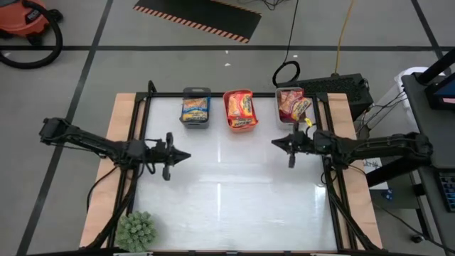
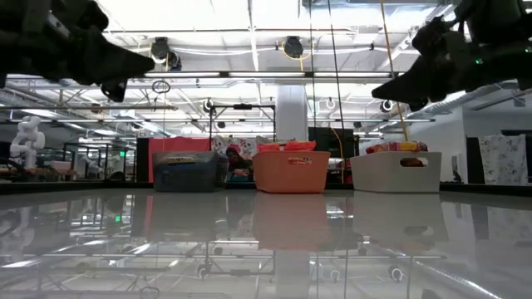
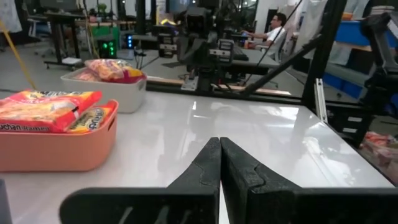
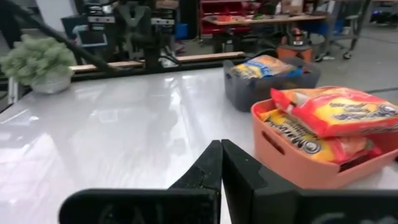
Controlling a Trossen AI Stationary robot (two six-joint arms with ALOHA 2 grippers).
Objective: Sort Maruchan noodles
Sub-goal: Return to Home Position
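L end effector point(image 3: 219, 143) shut, empty, over worktop point(image 1: 227, 192) mid | R end effector point(image 4: 221, 144) same | Maruchan noodles point(image 1: 240, 107) all in 3 bins point(image 2: 291, 178), far edge | step: homing, sort looks done | next: park arms, no grasp

High view looks straight down, low view level across the table point(image 1: 234, 186); both share the orange bin point(image 2: 291, 176).

My left claw point(image 1: 188, 155), right claw point(image 1: 274, 143) black; blue-yellow packets point(image 1: 195, 108), dark grey left bin point(image 1: 196, 126); orange-yellow packets point(image 1: 240, 107), orange middle bin point(image 4: 292, 163); red packets point(image 1: 290, 103), pale grey right bin point(image 3: 124, 98).
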